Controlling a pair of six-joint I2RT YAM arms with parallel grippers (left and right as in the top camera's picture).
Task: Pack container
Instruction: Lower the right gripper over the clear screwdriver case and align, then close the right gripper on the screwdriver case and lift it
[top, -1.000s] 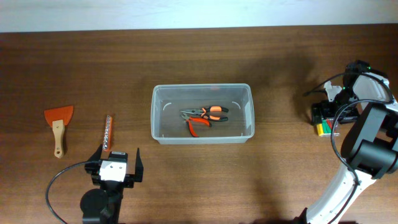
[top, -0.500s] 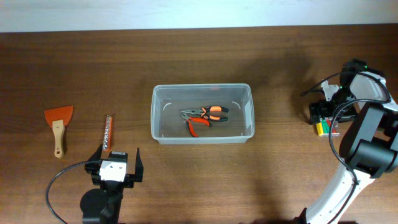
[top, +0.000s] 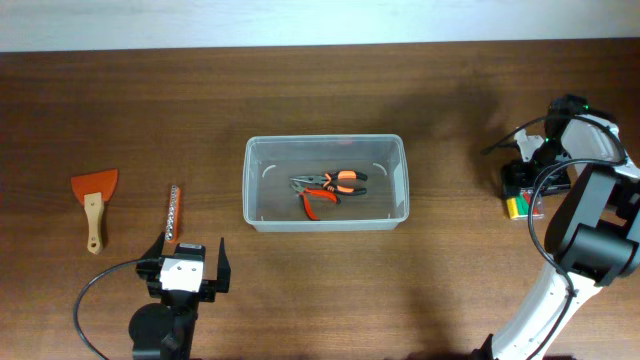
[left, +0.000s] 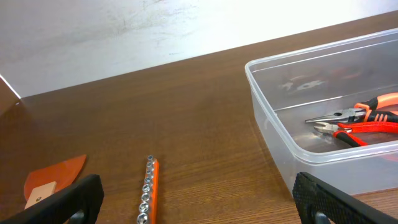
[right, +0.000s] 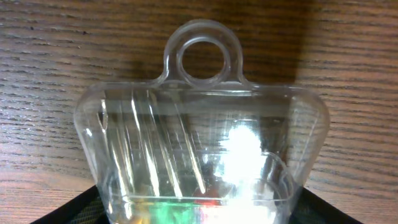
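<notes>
The container (top: 326, 225), a large clear tub, stands mid-table and holds orange-handled pliers (top: 328, 188). Its left end shows in the left wrist view (left: 273, 134), with the pliers (left: 360, 121) inside. My left gripper (top: 185, 270) is open and empty near the table's front edge, left of the tub; its fingers (left: 199, 205) frame the orange socket rail. My right gripper (top: 522, 180) is at the far right, closing on a small clear case (top: 520, 206) with yellow, green and red pieces. In the right wrist view the case (right: 199, 137) fills the gap between the fingers (right: 199, 214).
An orange socket rail (top: 173, 217) lies left of the tub, just ahead of my left gripper (left: 148, 190). An orange scraper with a wooden handle (top: 94, 200) lies further left (left: 53, 180).
The right gripper and the small clear case have shifted slightly on the spot. The left arm, the tub and the tools have not moved.
</notes>
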